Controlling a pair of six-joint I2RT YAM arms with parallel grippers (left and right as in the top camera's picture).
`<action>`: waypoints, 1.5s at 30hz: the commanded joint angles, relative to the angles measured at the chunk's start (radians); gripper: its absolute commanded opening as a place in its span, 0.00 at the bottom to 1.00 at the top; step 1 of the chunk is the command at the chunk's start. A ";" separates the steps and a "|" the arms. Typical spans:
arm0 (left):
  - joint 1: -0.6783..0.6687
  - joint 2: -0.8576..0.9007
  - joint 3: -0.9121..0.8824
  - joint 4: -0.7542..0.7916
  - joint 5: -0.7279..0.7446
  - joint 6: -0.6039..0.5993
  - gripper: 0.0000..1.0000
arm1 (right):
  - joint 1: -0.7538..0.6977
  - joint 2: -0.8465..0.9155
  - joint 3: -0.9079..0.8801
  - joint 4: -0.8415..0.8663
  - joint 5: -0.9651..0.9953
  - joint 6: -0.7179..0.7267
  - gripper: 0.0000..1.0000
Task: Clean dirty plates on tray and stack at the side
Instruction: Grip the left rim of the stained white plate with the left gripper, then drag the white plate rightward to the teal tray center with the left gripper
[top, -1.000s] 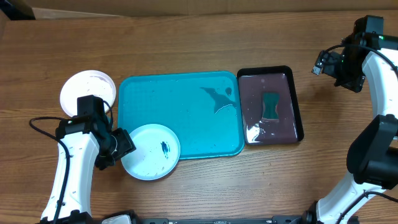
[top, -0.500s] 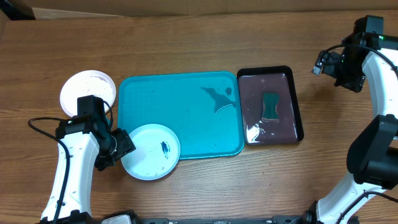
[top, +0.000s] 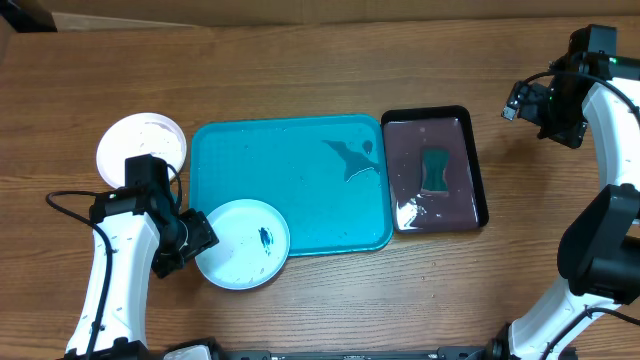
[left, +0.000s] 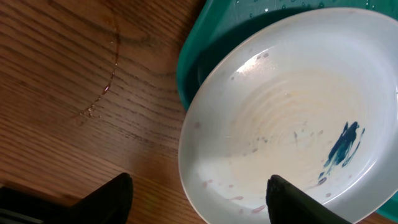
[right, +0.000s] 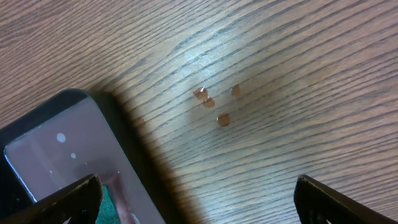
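Observation:
A pale plate (top: 242, 243) with a dark blue smear (left: 345, 143) lies half on the front left corner of the turquoise tray (top: 300, 200), half over the table. My left gripper (top: 198, 238) is open at its left rim. In the left wrist view, one finger (left: 106, 199) is over bare wood and the other finger (left: 295, 202) is above the plate's (left: 286, 118) inside, with the rim between them. A white plate (top: 140, 143) sits on the table left of the tray. My right gripper (top: 514, 104) hangs open and empty at the far right.
A black tray (top: 470, 165) holding a green sponge (top: 434, 170) and some water stands right of the turquoise tray. Its corner (right: 62, 137) shows under the right gripper (right: 199, 205). Water drops (right: 214, 102) dot the wood there, and water smears (top: 350, 158) lie on the turquoise tray.

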 joint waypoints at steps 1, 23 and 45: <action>-0.005 -0.002 0.020 -0.007 -0.026 -0.015 0.76 | -0.003 -0.012 0.006 0.005 0.003 0.002 1.00; -0.007 -0.002 -0.011 0.113 -0.050 -0.060 0.62 | -0.003 -0.012 0.006 0.006 0.003 0.002 1.00; -0.007 -0.002 -0.211 0.256 0.047 -0.055 0.04 | -0.003 -0.012 0.006 0.006 0.003 0.002 1.00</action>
